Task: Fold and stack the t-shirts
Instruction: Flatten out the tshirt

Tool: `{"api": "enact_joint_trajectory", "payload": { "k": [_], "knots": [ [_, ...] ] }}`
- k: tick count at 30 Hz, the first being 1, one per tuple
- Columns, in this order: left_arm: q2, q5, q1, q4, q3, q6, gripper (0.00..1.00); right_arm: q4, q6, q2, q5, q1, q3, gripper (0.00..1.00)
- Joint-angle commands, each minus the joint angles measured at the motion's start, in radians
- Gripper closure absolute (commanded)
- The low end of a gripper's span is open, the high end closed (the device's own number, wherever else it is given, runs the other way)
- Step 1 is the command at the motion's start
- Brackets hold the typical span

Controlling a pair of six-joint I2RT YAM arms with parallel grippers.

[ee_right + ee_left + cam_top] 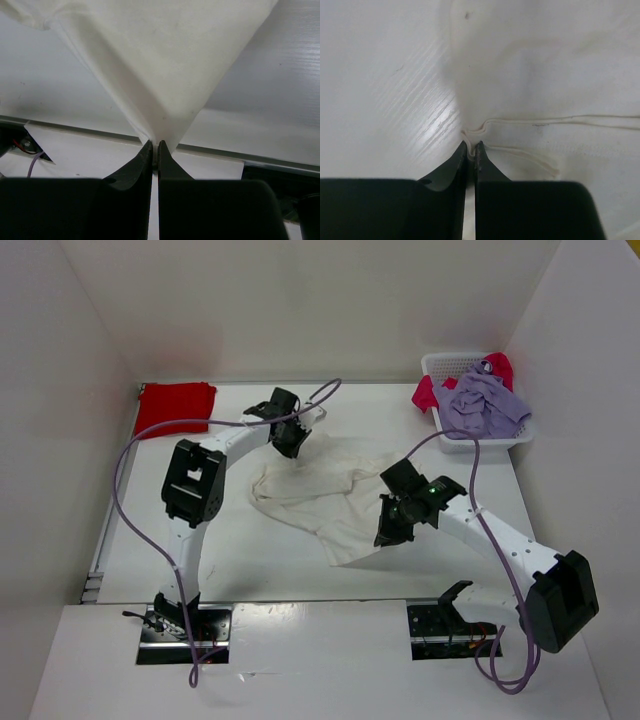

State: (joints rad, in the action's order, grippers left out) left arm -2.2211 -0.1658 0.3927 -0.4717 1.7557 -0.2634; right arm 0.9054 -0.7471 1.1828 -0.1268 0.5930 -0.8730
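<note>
- Left gripper (471, 145): fingers pressed together, tips pinching a bunched hem of the off-white shirt (545, 75) where it lies on the table (380, 75).
- Right gripper (155, 144): fingers likewise together, nipping a peak of the same shirt; cloth fans out taut from the tips.
- Off-white shirt sprawls crumpled mid-table between both arms.
- Red shirt (173, 407) lies flat at the far left corner.
- Lavender shirt (485, 405) and pinkish-red shirt (428, 392) are heaped in the basket (440, 362), far right.
</note>
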Motion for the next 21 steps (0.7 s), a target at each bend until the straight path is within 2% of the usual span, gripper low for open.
{"api": "enact_joint_trajectory", "payload": {
  "k": [1,4,8,9,10,13,15,17,20,21],
  "knots": [
    [0.119,0.046,-0.014,0.001,-0.01,0.02,1.0,0.02,-0.011,-0.011,0.015,-0.036,-0.014,1.0],
    [0.184,0.046,-0.047,-0.027,-0.001,0.041,1.0,-0.005,0.015,0.02,0.015,-0.085,-0.108,1.0],
    [0.282,0.046,-0.141,-0.088,0.076,0.041,1.0,-0.005,0.147,0.119,0.006,-0.238,-0.398,1.0],
    [0.299,0.046,-0.203,-0.116,0.099,0.041,1.0,0.01,0.199,0.147,0.024,-0.301,-0.464,1.0],
    [0.316,0.046,-0.236,-0.131,0.125,0.041,1.0,0.03,0.219,0.2,0.042,-0.324,-0.597,1.0],
    [0.391,0.016,-0.357,-0.186,0.182,0.015,1.0,0.101,0.267,0.26,0.127,-0.36,-0.798,1.0],
    [0.425,0.002,-0.396,-0.228,0.151,-0.049,0.99,0.121,0.279,0.261,0.127,-0.36,-0.834,1.0],
    [0.486,-0.038,-0.416,-0.24,0.072,-0.097,0.94,0.121,0.279,0.242,0.098,-0.36,-0.793,1.0],
    [0.567,-0.092,-0.407,-0.254,-0.157,-0.158,0.85,0.043,0.266,0.16,-0.014,-0.36,-0.615,1.0],
    [0.583,-0.103,-0.407,-0.254,-0.214,-0.168,0.78,0.017,0.255,0.132,-0.043,-0.36,-0.56,1.0]
  ]
}}
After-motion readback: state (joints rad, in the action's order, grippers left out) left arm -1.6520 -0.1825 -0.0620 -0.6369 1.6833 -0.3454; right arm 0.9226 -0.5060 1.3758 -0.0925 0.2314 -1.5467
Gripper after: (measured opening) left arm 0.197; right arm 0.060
